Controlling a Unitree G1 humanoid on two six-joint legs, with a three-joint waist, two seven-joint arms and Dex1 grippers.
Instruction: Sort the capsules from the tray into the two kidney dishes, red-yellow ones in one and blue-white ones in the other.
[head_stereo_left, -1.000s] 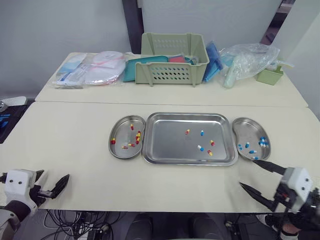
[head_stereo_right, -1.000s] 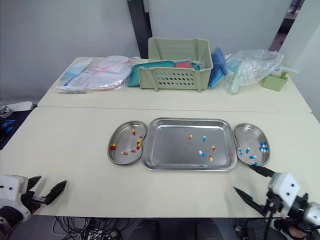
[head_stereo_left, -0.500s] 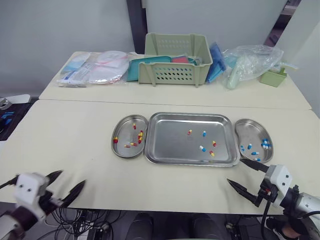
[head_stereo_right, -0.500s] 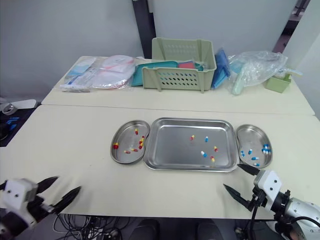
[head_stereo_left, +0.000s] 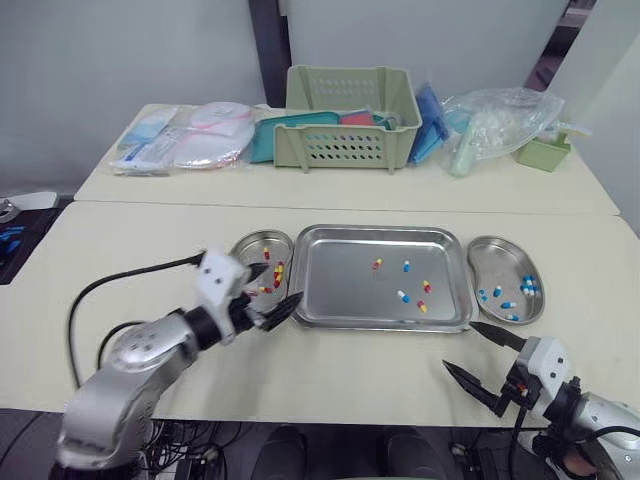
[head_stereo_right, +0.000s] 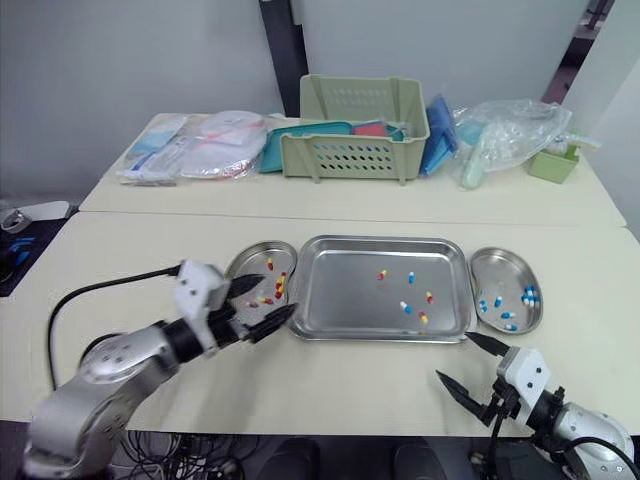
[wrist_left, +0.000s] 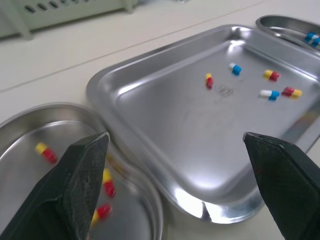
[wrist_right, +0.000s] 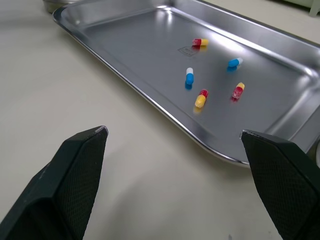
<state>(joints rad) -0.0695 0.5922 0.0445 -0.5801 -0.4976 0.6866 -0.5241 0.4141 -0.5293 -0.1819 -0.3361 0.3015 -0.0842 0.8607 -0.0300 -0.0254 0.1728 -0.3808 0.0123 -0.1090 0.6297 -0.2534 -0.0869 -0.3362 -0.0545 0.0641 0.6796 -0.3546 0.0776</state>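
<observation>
A shiny steel tray (head_stereo_left: 340, 285) lies at the centre of the frame on a pale table (head_stereo_left: 130, 260). Five loose capsules (head_stereo_left: 401, 296) are scattered in its right half, three red-yellow and two blue-white. Just beside the tray's left edge is the left kidney dish (head_stereo_left: 262, 235), holding red-yellow capsules. Just beside its right edge is the right kidney dish (head_stereo_left: 505, 268), holding blue-white ones.

Expect each capsule to be very light, smooth and rounded, so it will likely roll or skid on the polished metal. The thin shell could dent under a hard squeeze. You would do best to close the fingertips across the middle of a capsule's length, gently, with both tips low against the tray floor.

Your left arm reaches in from the lower left. The left gripper (head_stereo_left: 268, 292) hovers over the join between the left dish and the tray's lower left corner, fingers spread wide and empty. The right gripper (head_stereo_left: 460, 347) sits low in the lower right of the frame, over bare table just before the tray's lower right corner. Its fingers are also wide apart, holding nothing, and point toward the tray.
</observation>
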